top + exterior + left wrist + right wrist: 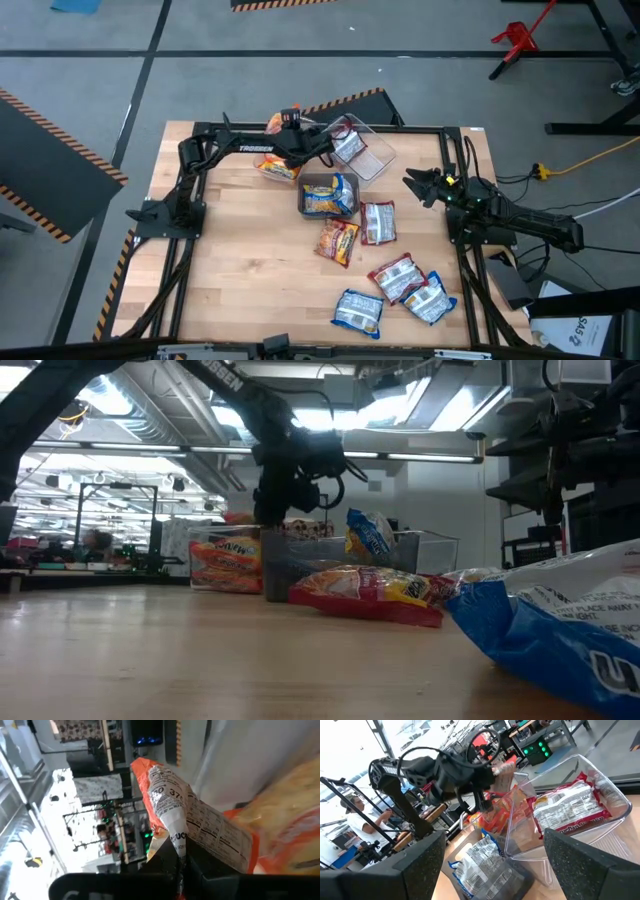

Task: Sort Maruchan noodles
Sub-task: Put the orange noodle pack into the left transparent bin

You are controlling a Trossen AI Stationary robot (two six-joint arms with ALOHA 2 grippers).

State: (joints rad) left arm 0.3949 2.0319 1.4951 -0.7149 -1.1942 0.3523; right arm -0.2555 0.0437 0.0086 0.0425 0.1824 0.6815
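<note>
The left gripper (290, 122) is clenched on an orange packet (170, 805), lifted just beyond the blue-packet bin (328, 196) near the table's far edge. The right gripper (418, 186) — fingers spread, holding nothing — hangs beside that bin over bare wood; loose packets (398, 275) lie nearer the front edge.

In the low view, the blue-and-white crinkly plastic noodle packet (560, 622) nearest the camera is cut off by the picture's right and bottom edges, and some of its print can be read. Behind it, the clear plastic bin (425, 550) is partly hidden by the red-and-yellow flat packet (370, 592). In the left wrist view, the orange-and-white crinkly packet (192, 815) hides its own front.
</note>
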